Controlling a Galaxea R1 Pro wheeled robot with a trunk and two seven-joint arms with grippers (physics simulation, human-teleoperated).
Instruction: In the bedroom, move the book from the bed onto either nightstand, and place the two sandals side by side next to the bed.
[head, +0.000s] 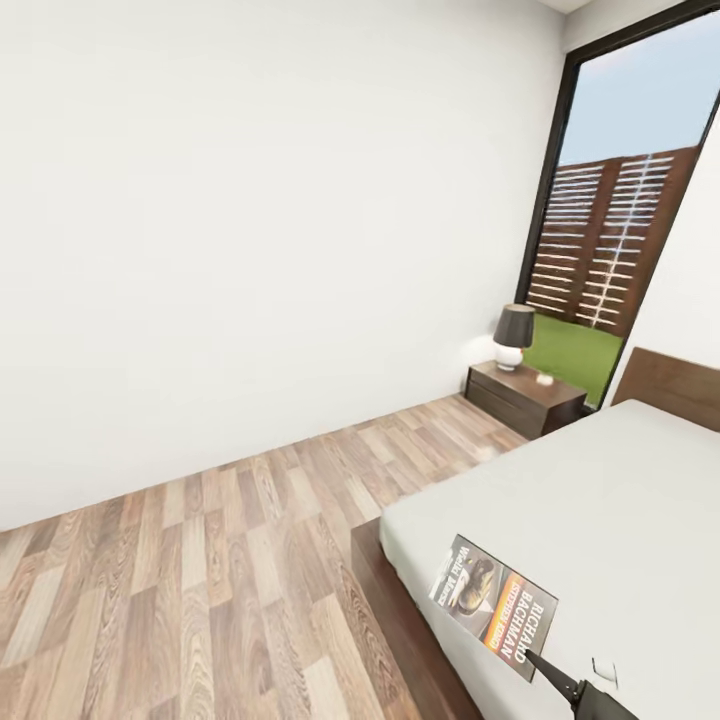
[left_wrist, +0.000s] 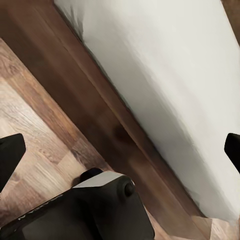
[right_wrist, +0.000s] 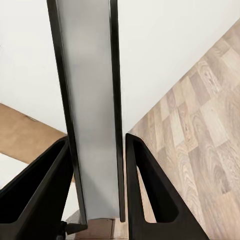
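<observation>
- The book (head: 494, 605) is held in the right tool above the bed (head: 600, 520), near the mattress's near left corner; a dark fingertip of the right tool (head: 560, 682) touches its near edge
- In the right wrist view the right tool (right_wrist: 97, 187) has its two black fingers (right_wrist: 150, 190) apart, with the book held between them
- In the left wrist view the left tool (left_wrist: 120, 150) has its fingers spread wide, over the bed frame (left_wrist: 95, 115) and plank floor (left_wrist: 30, 125)
- The nightstand (head: 525, 395) stands far along the bed's left side, against the window, carrying a dark-shaded lamp (head: 513, 336)
</observation>
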